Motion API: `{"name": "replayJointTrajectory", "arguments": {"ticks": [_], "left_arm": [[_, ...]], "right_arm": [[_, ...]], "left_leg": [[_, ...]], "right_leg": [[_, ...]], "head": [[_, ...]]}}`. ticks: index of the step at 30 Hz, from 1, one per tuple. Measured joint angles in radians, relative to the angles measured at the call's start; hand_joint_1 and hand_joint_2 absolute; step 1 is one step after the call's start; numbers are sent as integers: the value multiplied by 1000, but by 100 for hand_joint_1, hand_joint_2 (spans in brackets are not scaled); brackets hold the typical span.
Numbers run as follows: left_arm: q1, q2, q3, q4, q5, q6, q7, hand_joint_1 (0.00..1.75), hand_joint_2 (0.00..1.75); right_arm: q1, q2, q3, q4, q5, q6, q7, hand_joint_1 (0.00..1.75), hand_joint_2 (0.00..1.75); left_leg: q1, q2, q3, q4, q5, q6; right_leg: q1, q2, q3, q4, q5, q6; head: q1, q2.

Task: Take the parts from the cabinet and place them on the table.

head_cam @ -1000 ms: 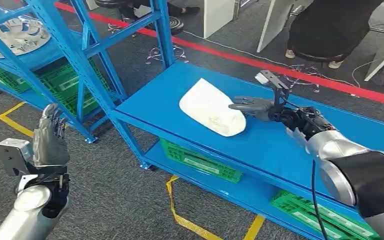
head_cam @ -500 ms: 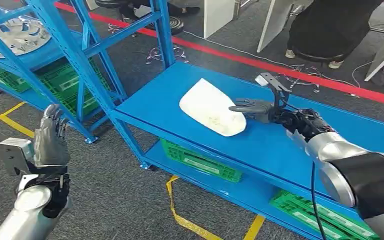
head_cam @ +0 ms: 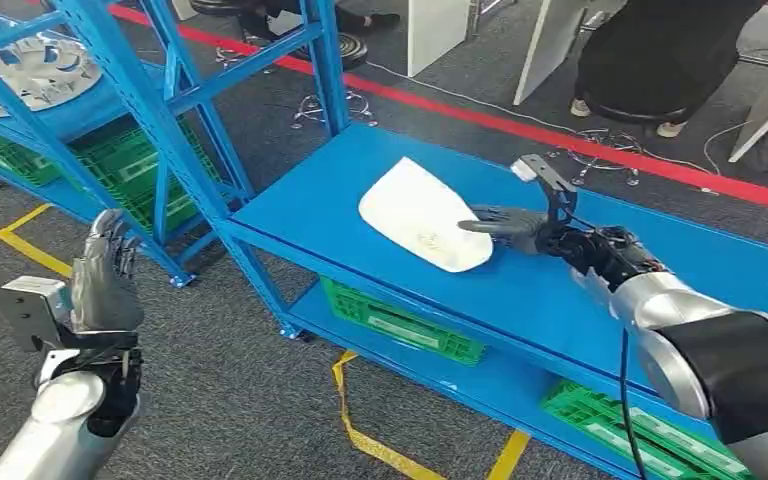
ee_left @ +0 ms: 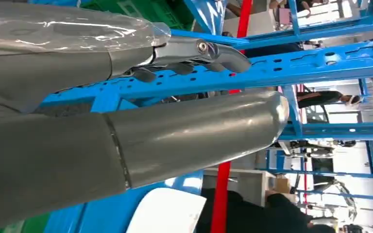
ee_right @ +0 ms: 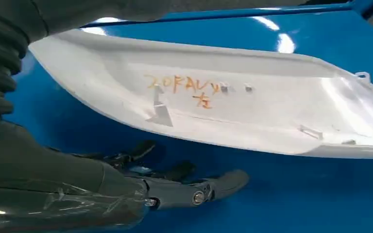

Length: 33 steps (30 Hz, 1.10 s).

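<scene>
While the large white moulded plastic part (head_cam: 423, 216) lies at centre frame on the blue metal table (head_cam: 560, 290), the right hand (head_cam: 505, 221) rests open-fingered at its edge and should withdraw straight back; lower left, the left hand (head_cam: 105, 275) is raised, empty.

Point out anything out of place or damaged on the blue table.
Nothing stands out. The white part lies flat on the blue table, intact, with orange handwriting on it. The right hand is beside it, fingers spread.
</scene>
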Motion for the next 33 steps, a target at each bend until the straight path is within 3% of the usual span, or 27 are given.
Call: {"name": "replayJointTrajectory", "arguments": {"ticks": [12, 25, 33], "left_arm": [[3, -1, 0, 0, 0, -5, 0, 0, 0], [33, -1, 0, -9, -4, 11, 22, 0, 0], [34, -1, 0, -14, -6, 9, 39, 0, 0]], "right_arm": [[13, 12, 0, 0, 10, -1, -6, 0, 175], [31, 47, 26, 0, 137, -34, -68, 0, 175], [28, 52, 63, 0, 188, -50, -59, 0, 175]], "left_leg": [[0, 0, 0, 0, 0, 0], [0, 0, 1, 0, 0, 0], [0, 0, 2, 0, 0, 0]], "right_leg": [[0, 0, 0, 0, 0, 0], [0, 0, 2, 0, 0, 0], [0, 0, 3, 0, 0, 0]], "head": [[0, 0], [0, 0], [1, 0]]}}
